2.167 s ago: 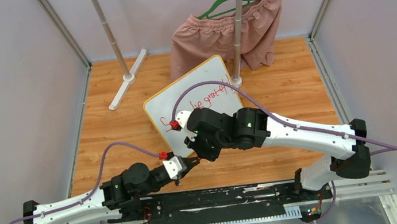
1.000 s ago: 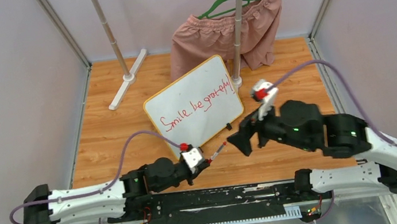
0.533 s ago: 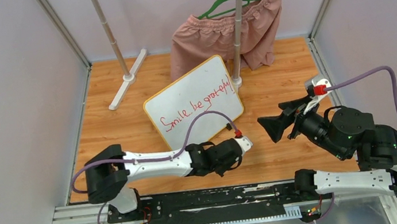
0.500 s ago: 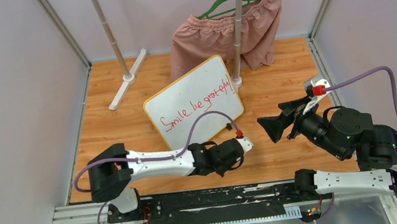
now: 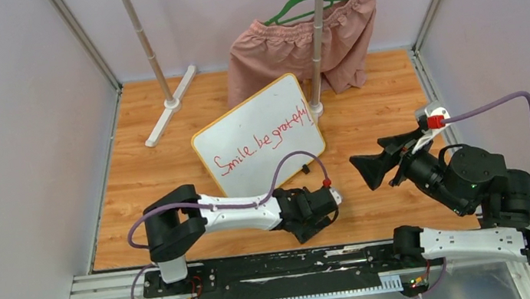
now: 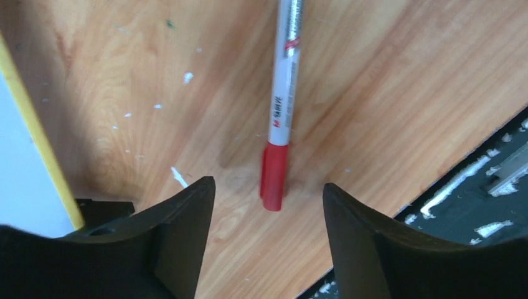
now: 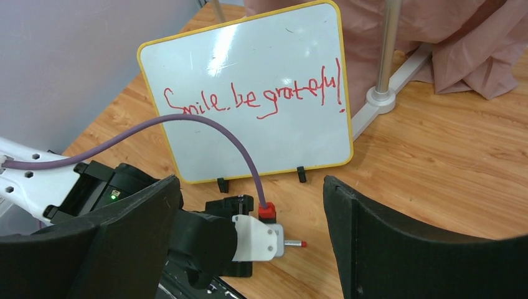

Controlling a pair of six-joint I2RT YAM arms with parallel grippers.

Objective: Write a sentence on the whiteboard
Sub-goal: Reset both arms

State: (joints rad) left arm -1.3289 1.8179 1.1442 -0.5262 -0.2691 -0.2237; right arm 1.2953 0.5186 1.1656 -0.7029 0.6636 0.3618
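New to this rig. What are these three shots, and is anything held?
Two robot arms are bolted to the near edge of a wooden table. The wide shot looks down from above and behind them; the other two come from a camera on each wrist, its own black fingers at the bottom. A whiteboard stands on the table with a red sentence, "Smile, be grateful!"; pink shorts hang behind. The left gripper is open over a red marker lying on the wood, not gripping it. The right gripper is open and empty, facing the board.
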